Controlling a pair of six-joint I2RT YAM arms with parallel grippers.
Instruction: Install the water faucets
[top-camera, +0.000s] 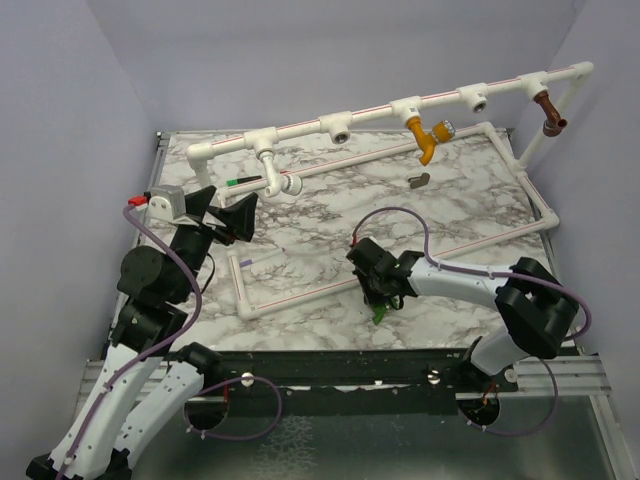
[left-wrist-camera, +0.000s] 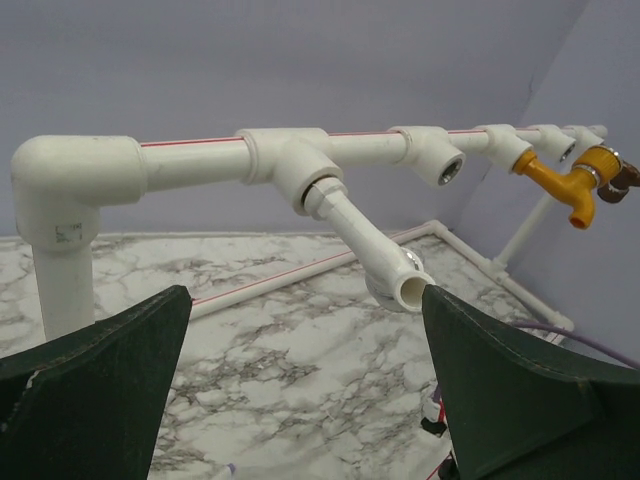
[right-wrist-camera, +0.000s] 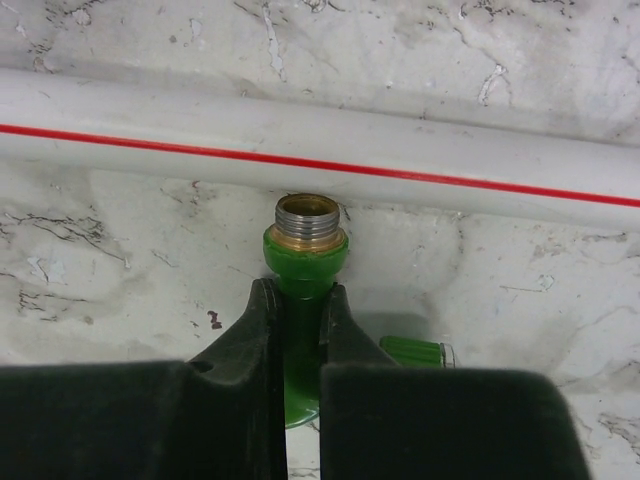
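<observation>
One green faucet (right-wrist-camera: 305, 250) is clenched by the right gripper (right-wrist-camera: 300, 290), thread (right-wrist-camera: 307, 212) exposed for fitting; the left gripper (left-wrist-camera: 305, 295) is left released.

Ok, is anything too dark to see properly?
Left wrist view: left pincer's fingers are dark shapes; the white pipe is bright, clear. Right wrist view: right pincer's fingers nearly black; green faucet sharp. Top view: even light, soft shadows.

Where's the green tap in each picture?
Top external: the green tap is low in the middle, pinched by the right gripper.
Left wrist: not in it.
Right wrist: the tap is in the centre, threaded end up.
Shared landmark: the red-striped pipe beside it shows in the top and right wrist views.
</observation>
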